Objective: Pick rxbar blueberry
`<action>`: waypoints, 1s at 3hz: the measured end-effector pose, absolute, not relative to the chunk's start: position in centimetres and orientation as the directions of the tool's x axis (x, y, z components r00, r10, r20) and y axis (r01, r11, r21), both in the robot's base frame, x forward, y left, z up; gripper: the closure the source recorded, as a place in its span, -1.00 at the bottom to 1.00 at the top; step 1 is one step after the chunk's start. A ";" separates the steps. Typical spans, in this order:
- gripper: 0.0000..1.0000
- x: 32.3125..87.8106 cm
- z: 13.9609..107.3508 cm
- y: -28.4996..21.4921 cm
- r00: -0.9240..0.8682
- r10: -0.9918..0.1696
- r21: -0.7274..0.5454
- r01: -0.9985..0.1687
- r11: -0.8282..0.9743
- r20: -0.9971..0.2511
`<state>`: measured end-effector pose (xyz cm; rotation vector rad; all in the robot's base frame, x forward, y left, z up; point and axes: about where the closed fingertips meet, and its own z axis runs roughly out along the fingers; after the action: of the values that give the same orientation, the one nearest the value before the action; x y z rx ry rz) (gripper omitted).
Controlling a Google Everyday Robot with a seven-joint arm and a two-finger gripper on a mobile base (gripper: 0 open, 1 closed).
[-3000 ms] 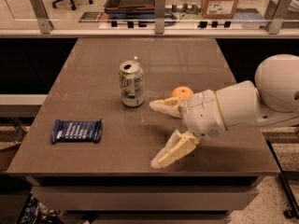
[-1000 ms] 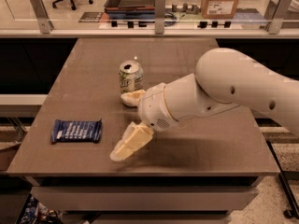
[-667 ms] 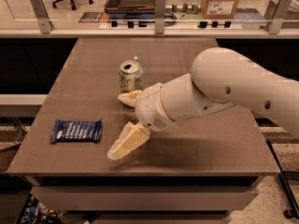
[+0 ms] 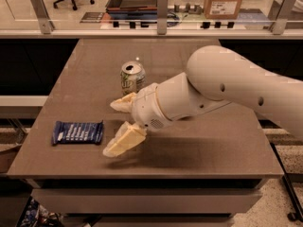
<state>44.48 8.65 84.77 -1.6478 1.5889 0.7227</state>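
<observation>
The rxbar blueberry (image 4: 77, 132) is a flat dark blue wrapper with white lettering, lying flat near the table's front left edge. My gripper (image 4: 112, 127) hangs above the table just right of the bar, its two pale fingers spread wide apart and empty. One finger (image 4: 122, 103) points left in front of the can, the other finger (image 4: 121, 143) reaches toward the bar's right end without touching it. The white arm (image 4: 227, 86) comes in from the right.
A green-white soda can (image 4: 132, 77) stands upright behind the gripper, near the table's middle. The brown table (image 4: 208, 141) has a front edge close below the gripper. A glass rail with metal posts (image 4: 162, 13) runs along the far side.
The gripper has moved left across the table from the right of the can to beside the bar, staying open. Bar and can have not moved.
</observation>
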 end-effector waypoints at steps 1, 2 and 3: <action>-0.52 44.5 84.8 8.7 0.082 -0.586 -0.117 -0.993 0.022 -0.806; -0.89 44.8 84.7 9.4 0.094 -0.607 -0.124 -0.992 0.008 -0.789; -1.00 44.7 84.7 9.5 0.097 -0.608 -0.126 -0.992 0.005 -0.788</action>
<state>44.67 9.52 84.74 -1.6840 1.5891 0.7025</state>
